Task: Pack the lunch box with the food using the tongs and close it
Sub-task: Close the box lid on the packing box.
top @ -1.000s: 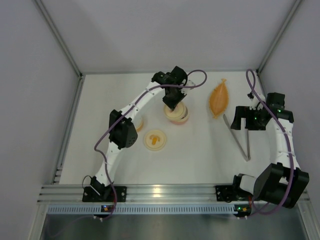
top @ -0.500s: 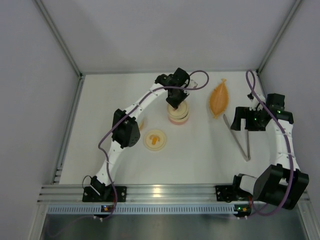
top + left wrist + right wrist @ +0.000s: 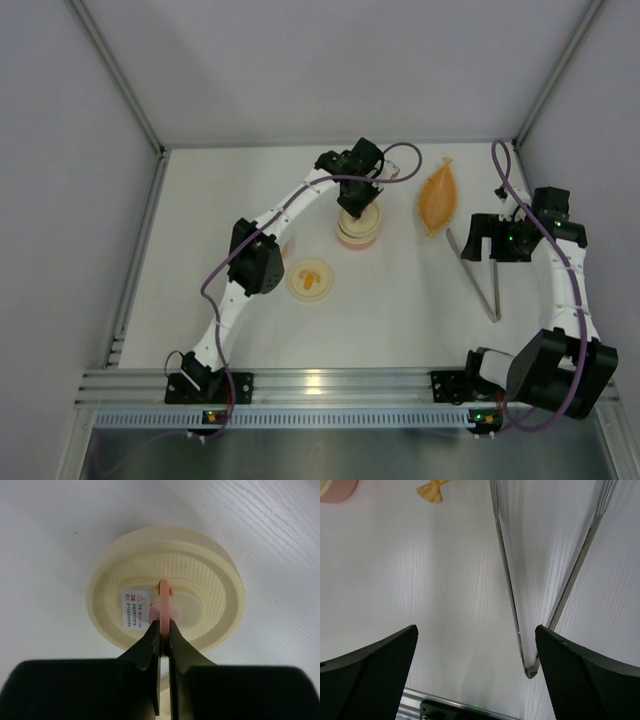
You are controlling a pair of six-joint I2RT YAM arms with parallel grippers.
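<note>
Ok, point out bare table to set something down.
Bare: the left side, from wall to left arm; the near middle, between the round dish and the tongs. Crowded: around the lunch box, leaf dish and right gripper.

You have one label to go by: a small white sticker (image 3: 136, 608) on the ribbed top of the cream lunch box lid (image 3: 210, 580), just left of the pink tab (image 3: 165, 611) in the left wrist view. It carries a red warning triangle in its upper right corner, red print beside that, and several lines of tiny dark print below. All of it is too small for you to read.
</note>
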